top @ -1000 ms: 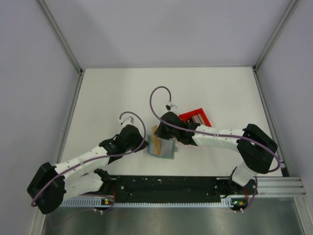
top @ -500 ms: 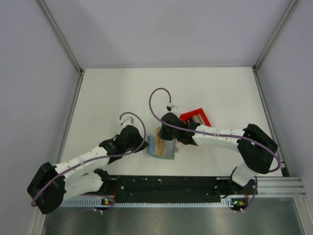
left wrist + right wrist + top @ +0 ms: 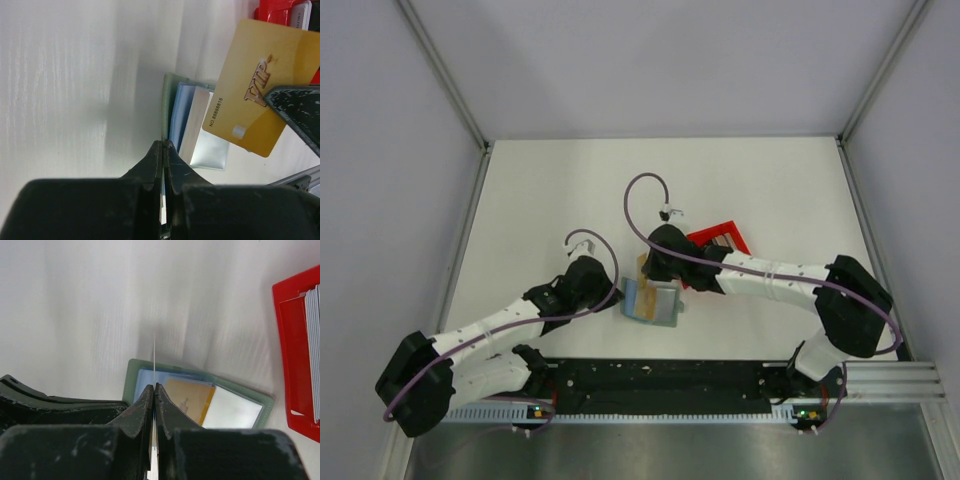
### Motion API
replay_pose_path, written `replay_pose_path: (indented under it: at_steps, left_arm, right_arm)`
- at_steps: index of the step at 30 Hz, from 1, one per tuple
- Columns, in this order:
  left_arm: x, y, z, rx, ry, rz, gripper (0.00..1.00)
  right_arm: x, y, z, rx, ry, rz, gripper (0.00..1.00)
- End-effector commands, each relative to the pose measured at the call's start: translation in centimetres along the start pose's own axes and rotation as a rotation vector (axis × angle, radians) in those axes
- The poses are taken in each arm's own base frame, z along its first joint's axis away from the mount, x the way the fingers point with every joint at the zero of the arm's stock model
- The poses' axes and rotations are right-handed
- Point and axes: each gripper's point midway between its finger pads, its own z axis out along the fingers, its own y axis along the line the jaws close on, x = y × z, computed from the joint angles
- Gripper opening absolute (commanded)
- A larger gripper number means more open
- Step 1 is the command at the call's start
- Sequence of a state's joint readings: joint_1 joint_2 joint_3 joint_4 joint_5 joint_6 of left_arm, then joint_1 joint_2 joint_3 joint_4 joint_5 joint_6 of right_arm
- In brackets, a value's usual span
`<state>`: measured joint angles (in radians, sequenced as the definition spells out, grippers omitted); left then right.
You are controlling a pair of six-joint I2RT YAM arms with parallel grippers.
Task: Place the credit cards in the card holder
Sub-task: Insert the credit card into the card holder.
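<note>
On the white surface [image 3: 540, 200], just left of the red bin [image 3: 720, 240] with its spare cards, the card holder [image 3: 200, 395] lies open, pockets up. The left hand [image 3: 163, 145] is clenched on its left edge, apparently to stop it sliding. One tan card [image 3: 187, 397] already sits in a pocket, and the right hand [image 3: 154, 387] grips a gold credit card [image 3: 260, 80] tight, hanging edge-down just above the holder to line up with a slot.
</note>
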<state>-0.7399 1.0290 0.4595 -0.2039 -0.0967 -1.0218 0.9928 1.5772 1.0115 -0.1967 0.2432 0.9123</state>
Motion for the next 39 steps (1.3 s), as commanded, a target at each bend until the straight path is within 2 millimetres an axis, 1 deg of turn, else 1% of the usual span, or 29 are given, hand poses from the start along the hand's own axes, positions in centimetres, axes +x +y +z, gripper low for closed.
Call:
replay_pose_path:
  at_steps: [1,7,11,16,27,39]
  left_arm:
    - [-0.5,-0.7,-0.1,0.036,-0.020,0.000,0.00]
    - [-0.6,-0.9,-0.2,0.045,-0.023,-0.002,0.00]
    - [-0.5,-0.8,-0.2,0.044,-0.025,-0.004,0.00]
    - [-0.5,-0.8,-0.2,0.044,-0.025,-0.004,0.00]
    - [-0.5,-1.4,-0.5,0.076,-0.022,-0.016,0.00]
    - [-0.5,-1.6,-0.6,0.092,-0.025,-0.022,0.00]
  right_arm:
    - [-3.0,3.5,-1.7,-0.076,-0.076,-0.006,0.00]
    - [-2.2,4.0,-0.7,-0.066,-0.051,-0.019,0.00]
    - [-1.7,3.8,-0.3,-0.044,-0.038,-0.030,0.00]
    - [-1.1,3.2,-0.2,-0.006,-0.041,-0.044,0.00]
    - [-0.2,3.5,0.7,0.039,-0.033,-0.049,0.00]
    - [0.6,3.4,0.6,0.157,-0.046,-0.175,0.00]
